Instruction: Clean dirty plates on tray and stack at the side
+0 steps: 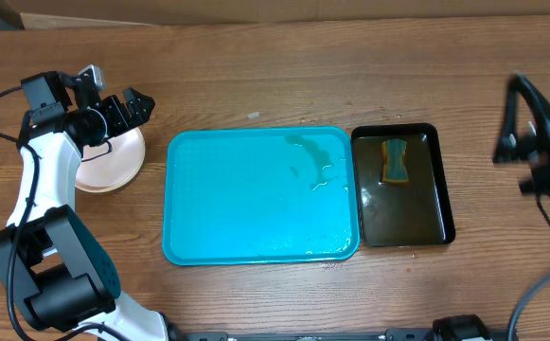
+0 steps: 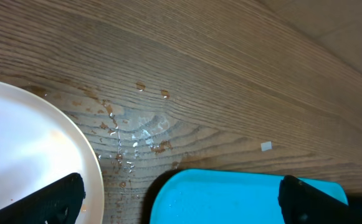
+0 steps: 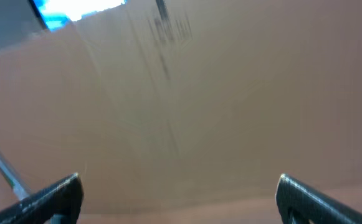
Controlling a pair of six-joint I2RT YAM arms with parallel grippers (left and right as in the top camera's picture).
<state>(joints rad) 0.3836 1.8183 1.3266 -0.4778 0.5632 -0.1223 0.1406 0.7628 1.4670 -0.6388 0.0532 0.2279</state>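
Left end effector [image 1: 131, 110] gapes; only overhead shows sponge [image 1: 395, 161].

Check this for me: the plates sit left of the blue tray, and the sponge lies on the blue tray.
Wrong on the sponge: the overhead view shows it in the black tray, right of the blue tray. The plates do sit left of the blue tray.
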